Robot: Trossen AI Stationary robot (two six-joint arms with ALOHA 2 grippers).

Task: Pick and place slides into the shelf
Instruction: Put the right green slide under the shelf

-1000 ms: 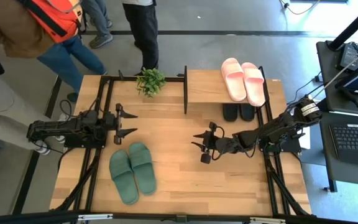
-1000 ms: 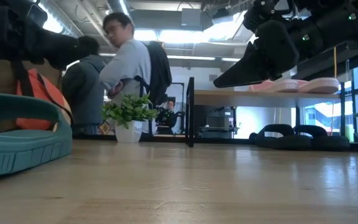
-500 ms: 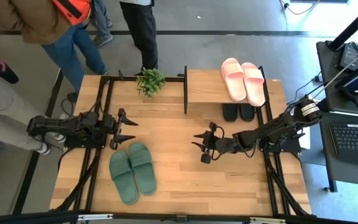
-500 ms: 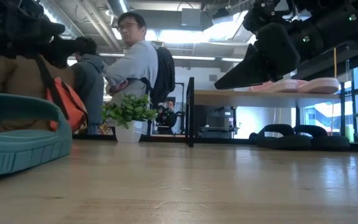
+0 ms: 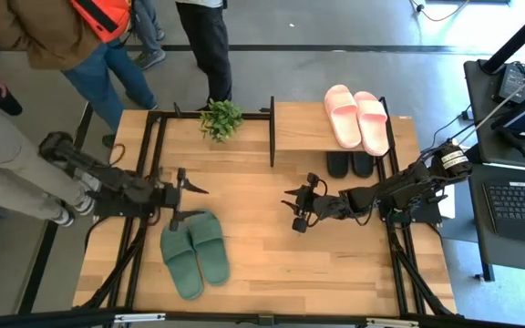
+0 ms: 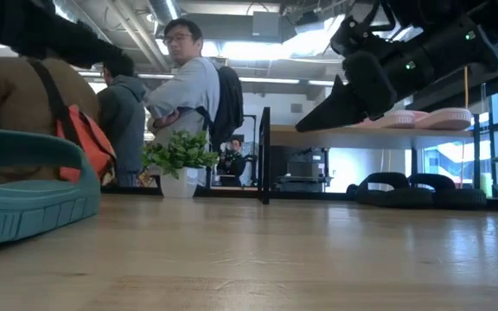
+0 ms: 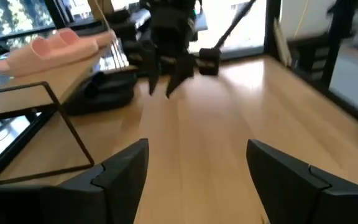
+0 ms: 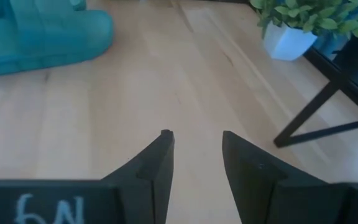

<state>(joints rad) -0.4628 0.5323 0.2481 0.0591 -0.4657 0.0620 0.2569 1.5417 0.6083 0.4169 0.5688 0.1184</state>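
One pair of slides remains on the bare tabletop (image 5: 262, 264): the green slides (image 5: 195, 251) lie side by side near the front-left of the table, toes toward the shelf (image 5: 303, 128) side, long axes running roughly front to back with a slight tilt. The pink slides (image 5: 357, 117) already rest on the shelf's top plank and the black slides (image 5: 350, 164) sit on its lower level.

The left gripper (image 5: 186, 202) hovers just beside the toe end of the green pair, fingers spread wide with nothing between them. From this gripper the slides lie just toward the table's front edge, so the left arm is clearly the nearer one.

The right gripper (image 5: 295, 210) hangs over mid-table, well apart from the green pair, its fingers partly open and holding nothing; in its wrist view the green slides (image 8: 39, 28) appear ahead to the left.

A potted plant (image 5: 221, 118) stands beside the shelf's left post, near any carry path to the shelf.
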